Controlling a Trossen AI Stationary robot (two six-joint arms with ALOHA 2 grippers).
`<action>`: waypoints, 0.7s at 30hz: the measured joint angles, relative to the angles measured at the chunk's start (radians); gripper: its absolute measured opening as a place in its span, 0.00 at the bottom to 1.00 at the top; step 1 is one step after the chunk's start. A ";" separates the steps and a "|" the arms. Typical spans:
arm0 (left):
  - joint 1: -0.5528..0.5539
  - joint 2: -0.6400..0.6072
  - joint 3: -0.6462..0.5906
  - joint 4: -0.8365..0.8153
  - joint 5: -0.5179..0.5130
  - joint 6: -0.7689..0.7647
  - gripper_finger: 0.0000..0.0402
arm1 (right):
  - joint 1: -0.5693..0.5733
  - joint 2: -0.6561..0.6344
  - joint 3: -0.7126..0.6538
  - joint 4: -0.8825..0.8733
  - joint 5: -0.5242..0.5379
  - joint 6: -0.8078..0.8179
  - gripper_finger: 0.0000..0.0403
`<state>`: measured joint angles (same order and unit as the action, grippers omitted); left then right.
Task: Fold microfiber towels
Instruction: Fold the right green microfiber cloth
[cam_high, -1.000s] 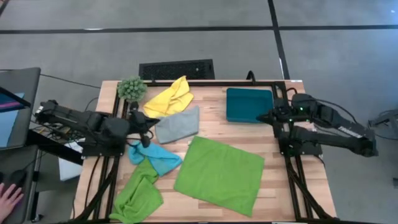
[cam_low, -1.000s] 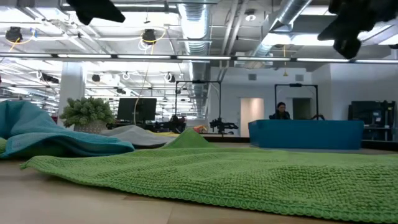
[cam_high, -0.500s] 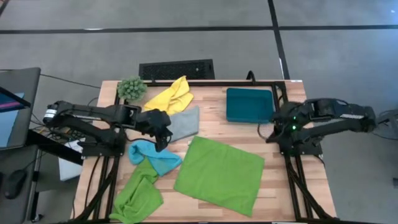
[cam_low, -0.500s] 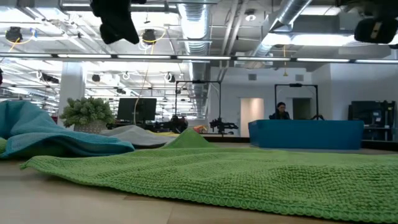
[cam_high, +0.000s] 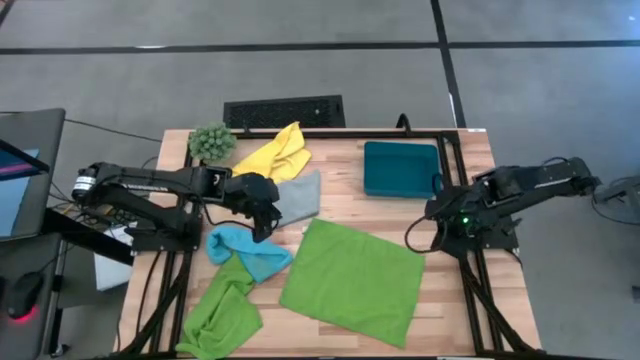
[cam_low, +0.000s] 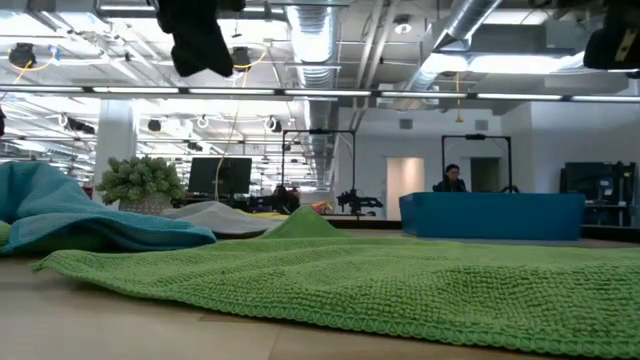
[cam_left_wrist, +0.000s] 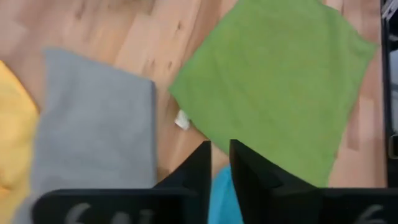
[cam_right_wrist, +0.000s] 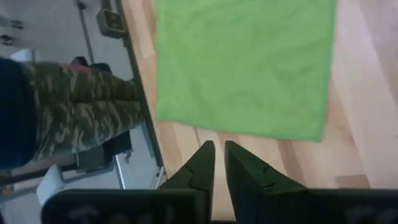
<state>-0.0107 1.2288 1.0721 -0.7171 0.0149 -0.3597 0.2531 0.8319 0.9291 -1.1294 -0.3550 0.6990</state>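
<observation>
Tools compared w/ a second ago: left tool (cam_high: 262, 222) is moved out over the grey towel (cam_high: 290, 198), fingers slightly parted, empty; right tool (cam_high: 432, 212) is pulled toward the surface (cam_high: 340, 160) edge, narrow gap, empty. Big lime towel (cam_high: 352, 280) lies flat, centre. Person is seen far back in the room (cam_low: 450, 178).

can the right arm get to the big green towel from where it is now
Probably yes. The right gripper hangs above the table's right edge, empty, just beside the flat lime green towel, and nothing lies between them.
</observation>
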 joint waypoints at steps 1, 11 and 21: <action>0.005 0.005 0.000 -0.004 0.017 -0.012 0.17 | 0.000 0.006 0.000 0.000 0.010 0.009 0.18; 0.102 0.186 0.000 0.031 0.250 -0.079 0.42 | 0.000 0.042 -0.001 0.000 -0.040 0.266 0.43; 0.224 0.350 0.029 0.087 0.373 0.082 0.45 | -0.055 0.102 -0.036 0.006 -0.076 0.261 0.48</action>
<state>0.2133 1.5788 1.1014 -0.6299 0.3875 -0.2775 0.1984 0.9342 0.8931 -1.1230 -0.4313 0.9602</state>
